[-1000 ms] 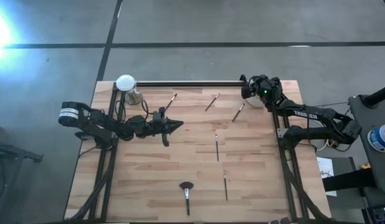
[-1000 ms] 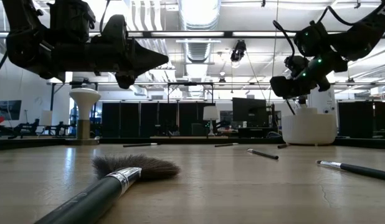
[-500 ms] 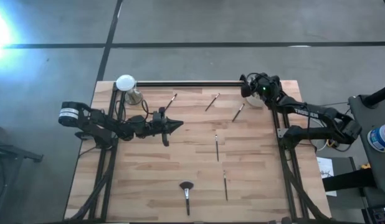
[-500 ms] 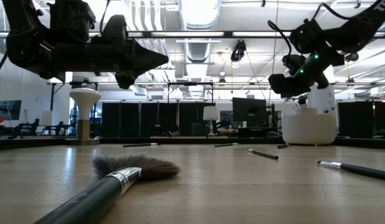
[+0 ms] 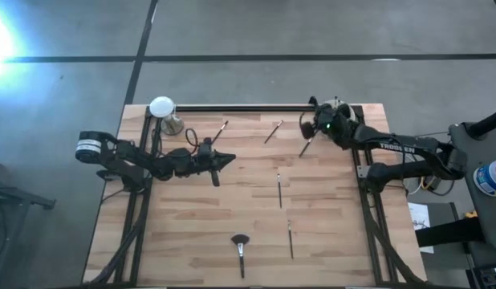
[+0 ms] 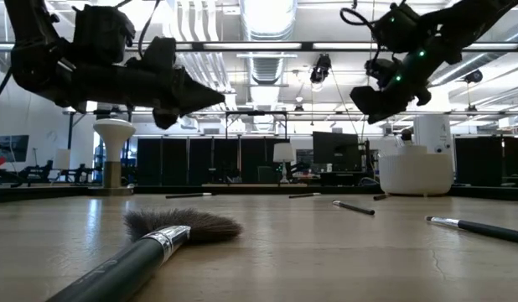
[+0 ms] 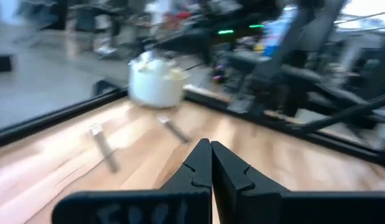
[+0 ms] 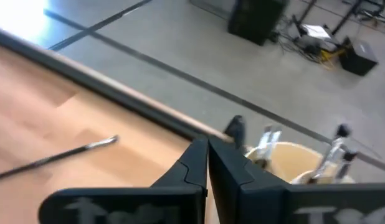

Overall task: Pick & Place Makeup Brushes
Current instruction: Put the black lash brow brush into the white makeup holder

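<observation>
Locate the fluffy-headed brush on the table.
In the high view the fluffy-headed brush lies alone near the table's front edge, centre, left of a thin brush; it fills the low view's foreground.

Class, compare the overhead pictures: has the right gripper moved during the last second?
Yes. The right gripper, shut, has shifted from over the white cup at the table's far right corner toward the nearest brush.

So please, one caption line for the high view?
Six makeup brushes lie on the wooden table while both arms hover, jaws shut and empty.
</observation>
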